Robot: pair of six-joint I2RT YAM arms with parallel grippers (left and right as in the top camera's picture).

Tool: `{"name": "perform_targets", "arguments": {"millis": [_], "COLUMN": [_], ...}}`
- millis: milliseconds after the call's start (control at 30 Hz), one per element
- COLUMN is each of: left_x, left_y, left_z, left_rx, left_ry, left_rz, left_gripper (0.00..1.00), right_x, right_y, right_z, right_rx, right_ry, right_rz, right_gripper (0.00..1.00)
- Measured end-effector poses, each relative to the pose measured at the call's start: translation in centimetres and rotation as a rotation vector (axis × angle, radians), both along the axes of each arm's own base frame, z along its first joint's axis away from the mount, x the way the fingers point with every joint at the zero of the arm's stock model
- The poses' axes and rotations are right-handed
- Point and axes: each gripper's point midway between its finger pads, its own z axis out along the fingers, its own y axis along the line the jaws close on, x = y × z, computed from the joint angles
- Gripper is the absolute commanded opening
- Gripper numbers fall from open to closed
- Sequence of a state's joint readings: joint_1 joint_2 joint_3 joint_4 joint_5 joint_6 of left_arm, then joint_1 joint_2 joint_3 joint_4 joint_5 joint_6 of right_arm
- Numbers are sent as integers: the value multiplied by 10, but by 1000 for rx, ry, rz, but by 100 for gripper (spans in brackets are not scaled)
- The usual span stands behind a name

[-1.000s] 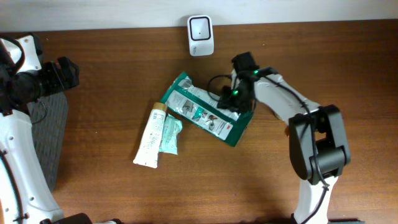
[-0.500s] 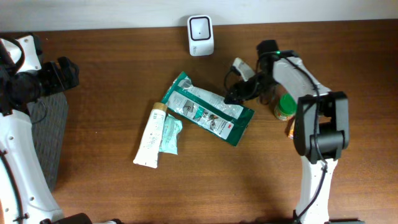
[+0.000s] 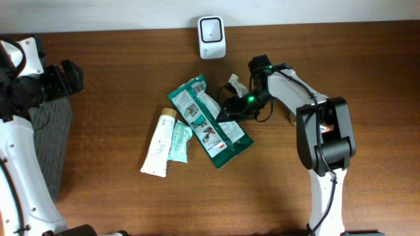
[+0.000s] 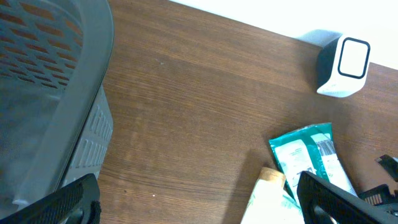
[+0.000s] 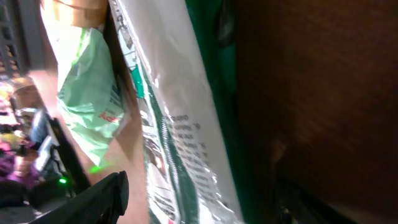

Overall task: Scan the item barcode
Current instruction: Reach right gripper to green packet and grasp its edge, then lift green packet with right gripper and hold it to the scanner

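The green pouch (image 3: 209, 121) has turned since a moment ago. It now lies steeper, beside the white tube (image 3: 157, 147) and well below the scanner (image 3: 211, 28). The right gripper (image 3: 231, 110) is at its edge with fingers apart, not clamped. The left gripper (image 4: 199, 202) is wide open and empty. The barcode is not yet scanned.

From my screen the table (image 3: 118, 78) looked like brown wood, smooth, with visible grain and a soft sheen. The pouch (image 3: 209, 121) was glossy, crinkly plastic film, and so was the little packet (image 3: 179, 142). The tube (image 3: 156, 147) looked like matt plastic. The scanner (image 3: 212, 28) was smooth white plastic and the basket (image 4: 50, 93) was dull grey perforated plastic.
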State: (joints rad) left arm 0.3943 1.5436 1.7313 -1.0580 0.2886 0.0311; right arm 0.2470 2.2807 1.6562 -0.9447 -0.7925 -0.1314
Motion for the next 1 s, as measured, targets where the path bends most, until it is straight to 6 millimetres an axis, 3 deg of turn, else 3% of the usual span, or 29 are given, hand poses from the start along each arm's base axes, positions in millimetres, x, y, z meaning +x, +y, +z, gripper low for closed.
{"name": "perform_targets", "arguments": {"millis": [67,133,200,267,333,367,433,567,600,633,700,800,900,967,1000], "left_x": [0,0,0,0,0,0,0,0,0,0,0,0,0,0,0], "left_y": [0,0,0,0,0,0,0,0,0,0,0,0,0,0,0], "left_z": [0,0,0,0,0,0,0,0,0,0,0,0,0,0,0], "left_rx": [0,0,0,0,0,0,0,0,0,0,0,0,0,0,0], "left_ry": [0,0,1,0,0,0,0,0,0,0,0,0,0,0,0], "left_rz": [0,0,0,0,0,0,0,0,0,0,0,0,0,0,0], "left_gripper": [99,99,99,99,99,99,99,99,99,99,99,99,99,99,99], "right_x": [-2,-1,-8,-14,-16,-17,-17,-20,-24,-22,-21,-32,-27,10,34], "right_y": [9,24,53,81,103,108,108,78,69,63,52,40,31,9,3], "right_z": [2,2,-1,-6,-8,-8,-9,-8,3,28,103,175,191,194,205], "right_rx": [28,51,49,23,11,6,0,-32,-37,-16,46,97,48,-178,-279], "right_ry": [41,54,66,55,28,22,33,50,28,-45,-254,-451,-527,-634,-705], "right_rz": [-35,-62,-64,-72,-78,-80,-92,-67,-41,-11,53,92,62,-54,-102], "right_gripper": [72,62,45,39,8,4,4,4,4,4,4,4,4,4,4]}}
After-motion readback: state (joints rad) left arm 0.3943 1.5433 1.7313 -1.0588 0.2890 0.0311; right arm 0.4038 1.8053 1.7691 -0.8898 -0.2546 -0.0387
